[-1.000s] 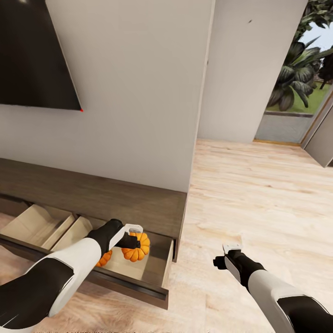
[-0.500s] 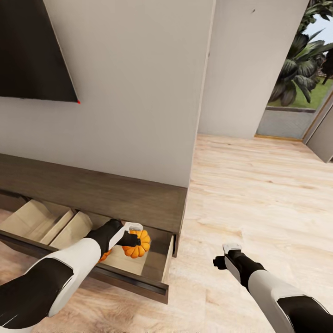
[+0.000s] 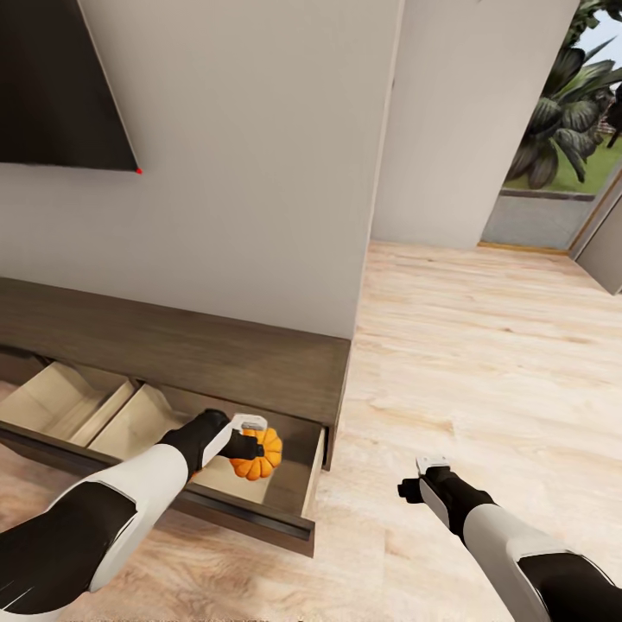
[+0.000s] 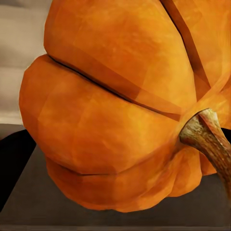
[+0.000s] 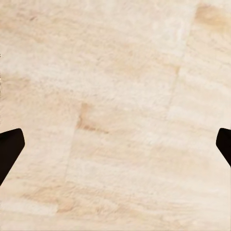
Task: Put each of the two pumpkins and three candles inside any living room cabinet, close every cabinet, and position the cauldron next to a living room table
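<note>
A bright-orange ribbed pumpkin (image 3: 259, 456) hangs inside the open right-hand drawer (image 3: 304, 492) of the long dark-brown cabinet (image 3: 216, 363). My left gripper (image 3: 249, 437) is shut on it from above. In the left wrist view the pumpkin (image 4: 110, 110) is very close, and its brown stem (image 4: 208, 137) shows. My right gripper (image 3: 432, 467) hovers over the bare plank floor to the right of the cabinet. It stands open, its dark fingertips (image 5: 8, 151) far apart with only floor between them.
Other compartments of the same open drawer (image 3: 65, 402), lined in pale wood, lie further left. A black TV (image 3: 52, 86) hangs on the wall above the cabinet. The light wood floor (image 3: 484, 345) runs right toward a glass door with plants (image 3: 561, 121) outside.
The head view has tilted slightly, shifting the room upward in the picture. My left gripper with the pumpkin sits a little lower in the drawer. The right arm has kept its pose.
</note>
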### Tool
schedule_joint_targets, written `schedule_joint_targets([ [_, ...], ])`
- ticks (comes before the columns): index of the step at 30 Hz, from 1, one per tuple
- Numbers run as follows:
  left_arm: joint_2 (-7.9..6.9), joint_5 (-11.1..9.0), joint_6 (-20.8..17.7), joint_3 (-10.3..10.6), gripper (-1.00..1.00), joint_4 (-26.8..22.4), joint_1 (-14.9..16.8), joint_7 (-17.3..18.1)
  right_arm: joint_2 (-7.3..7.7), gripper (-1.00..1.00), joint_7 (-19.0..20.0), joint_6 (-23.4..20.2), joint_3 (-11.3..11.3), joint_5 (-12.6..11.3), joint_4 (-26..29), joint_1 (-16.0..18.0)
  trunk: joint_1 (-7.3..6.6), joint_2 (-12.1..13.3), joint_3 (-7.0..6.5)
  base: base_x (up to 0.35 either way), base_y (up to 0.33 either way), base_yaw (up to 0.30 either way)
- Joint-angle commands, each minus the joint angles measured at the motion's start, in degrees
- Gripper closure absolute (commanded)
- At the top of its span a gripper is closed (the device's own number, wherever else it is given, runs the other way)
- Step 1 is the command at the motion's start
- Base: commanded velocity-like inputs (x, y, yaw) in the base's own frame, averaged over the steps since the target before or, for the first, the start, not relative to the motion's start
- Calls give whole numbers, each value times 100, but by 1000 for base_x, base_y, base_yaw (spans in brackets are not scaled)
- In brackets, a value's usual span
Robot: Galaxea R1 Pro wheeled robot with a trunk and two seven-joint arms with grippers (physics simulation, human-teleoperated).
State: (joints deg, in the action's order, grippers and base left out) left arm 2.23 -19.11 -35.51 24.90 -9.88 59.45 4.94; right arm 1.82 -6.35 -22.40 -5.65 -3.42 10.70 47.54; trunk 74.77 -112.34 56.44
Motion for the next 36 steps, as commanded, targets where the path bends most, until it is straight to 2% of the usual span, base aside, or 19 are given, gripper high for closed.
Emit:
schedule_joint_targets([
  [1, -3, -26, -22, 50, 100, -9, 5, 17, 4, -100, 7, -37, -45, -36, 12, 1, 22, -44, 32, 0, 0, 0],
  [12, -3, -21, -28, 50, 100, -55, 5, 51, 11, -100, 133, -37, -34, -36, 13, 1, 263, -485, 331, 0, 0, 0],
  [21, -3, -14, -26, 50, 100, -38, 5, 34, 9, -100, 132, -37, -32, -36, 13, 1, 263, -485, 411, 60, 0, 0],
  [32, -3, -6, -26, 56, 100, -19, 5, 34, 5, -100, 129, -37, -32, -36, 15, 1, 263, -485, 420, 88, 0, 0],
  [36, -3, -5, -26, 56, 100, -9, 5, 21, 3, -100, 127, -37, -32, -36, 14, 1, 351, -645, 500, 1, 0, 0],
])
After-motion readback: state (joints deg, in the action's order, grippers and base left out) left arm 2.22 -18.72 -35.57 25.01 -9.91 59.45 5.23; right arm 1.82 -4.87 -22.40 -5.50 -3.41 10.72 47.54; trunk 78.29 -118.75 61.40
